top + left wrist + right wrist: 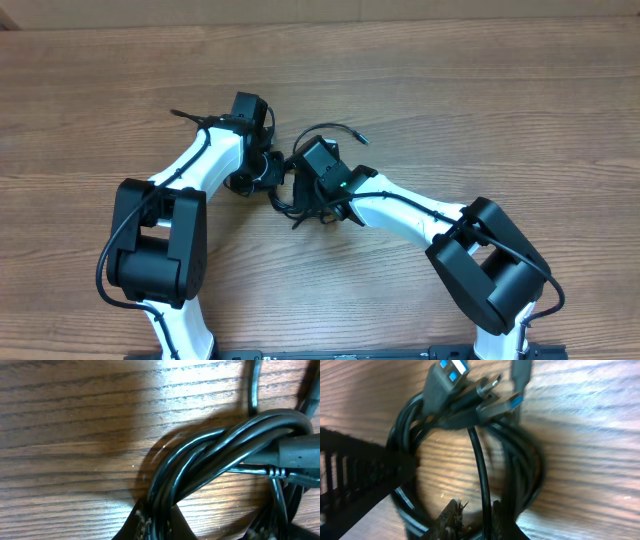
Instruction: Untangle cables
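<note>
The cables (296,206) are thin black cords bunched between my two arms, with one loop (335,128) reaching away from them. My left gripper (262,172) is shut on a bundle of several strands (200,465), which runs up from between its fingers (158,527). My right gripper (476,521) stands narrowly open around a single strand (481,465). That strand lies against the right finger, and a small gap shows on the left side. Above it lie a coil (522,475) and several plug ends (445,380), some with blue inserts.
Bare wooden table (500,90) surrounds the tangle. A black ribbed piece (360,460) crosses the left of the right wrist view, over the coil. The two wrists (322,160) sit close together at the table's middle.
</note>
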